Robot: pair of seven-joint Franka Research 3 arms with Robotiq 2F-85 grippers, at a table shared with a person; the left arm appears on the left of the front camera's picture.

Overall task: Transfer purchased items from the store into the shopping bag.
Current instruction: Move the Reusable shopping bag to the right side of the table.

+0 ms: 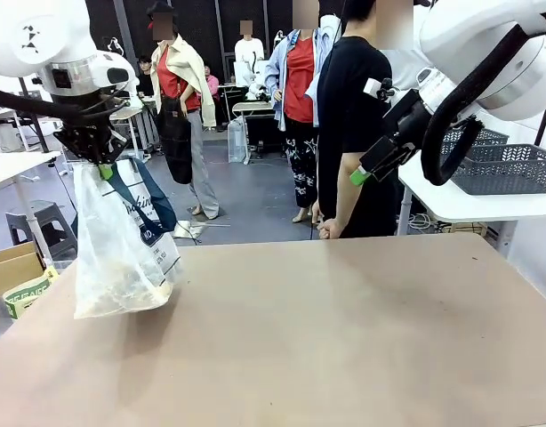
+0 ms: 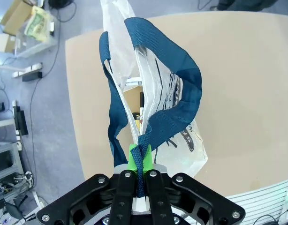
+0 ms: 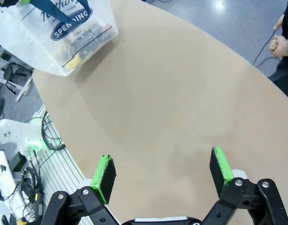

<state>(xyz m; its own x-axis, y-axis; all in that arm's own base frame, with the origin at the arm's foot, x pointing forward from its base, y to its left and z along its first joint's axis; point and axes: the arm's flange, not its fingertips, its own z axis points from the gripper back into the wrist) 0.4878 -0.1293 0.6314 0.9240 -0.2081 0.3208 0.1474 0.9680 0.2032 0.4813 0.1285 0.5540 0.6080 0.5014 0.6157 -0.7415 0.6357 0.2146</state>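
Note:
The shopping bag (image 1: 122, 258), translucent white with navy straps and lettering, hangs at the table's left with its bottom clear of the tabletop. My left gripper (image 1: 102, 169) is above it, shut on a navy strap (image 2: 181, 93). In the left wrist view the strap runs between the green pads (image 2: 133, 157) of that gripper (image 2: 140, 157). Purchased items lie inside the bag: a brown packet (image 2: 132, 101) and a yellow pack (image 3: 73, 61). My right gripper (image 3: 165, 168) is open and empty, high over the table's right side (image 1: 362, 173). The store, a dark grey perforated basket (image 1: 504, 169), stands on a white side table at the back right.
A person in a black shirt (image 1: 353, 133) stands at the table's far edge, with a hand (image 1: 326, 229) hanging near it. The brown tabletop (image 1: 344, 338) is bare in the middle and on the right. Cardboard boxes (image 1: 11, 267) sit on the floor at the left.

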